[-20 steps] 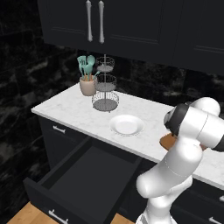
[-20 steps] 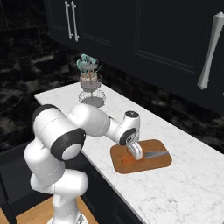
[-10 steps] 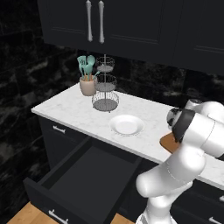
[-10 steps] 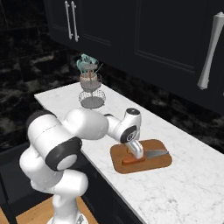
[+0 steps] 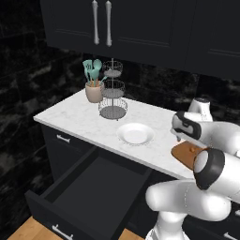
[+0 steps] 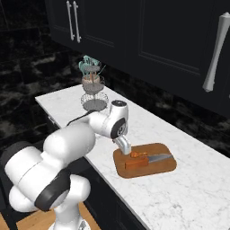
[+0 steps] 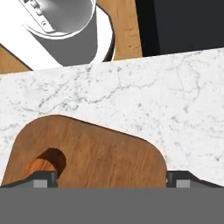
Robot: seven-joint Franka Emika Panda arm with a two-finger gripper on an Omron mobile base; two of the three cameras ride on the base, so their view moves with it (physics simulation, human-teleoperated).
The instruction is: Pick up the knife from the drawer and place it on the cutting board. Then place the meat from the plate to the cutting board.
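The reddish-brown cutting board [image 6: 150,169] lies on the marble counter. On it rests the knife [image 6: 143,161], orange-brown handle to the left, grey blade to the right. The small orange meat [image 6: 135,154] sits just beside the handle, at the board's left end. My gripper [image 6: 127,150] hovers right above that end, open, with nothing between its fingers. In the hand view the fingertips [image 7: 43,177] stand wide apart over the board [image 7: 100,153], and the end of the knife's handle shows beside the left tip. The white plate [image 5: 135,134] is bare. The black drawer [image 5: 89,190] stands pulled out below it.
A crock of teal spatulas [image 5: 93,86] and a wire-mesh tiered stand [image 5: 113,96] stand at the back left of the counter [image 5: 75,117]. Dark cabinets with silver handles [image 5: 101,22] hang above. My arm hides part of the board [image 5: 183,153] in the left base view.
The gripper has gone from shut to wide open, leaving the meat on the board's left end. The hand has drawn slightly up and away from it.
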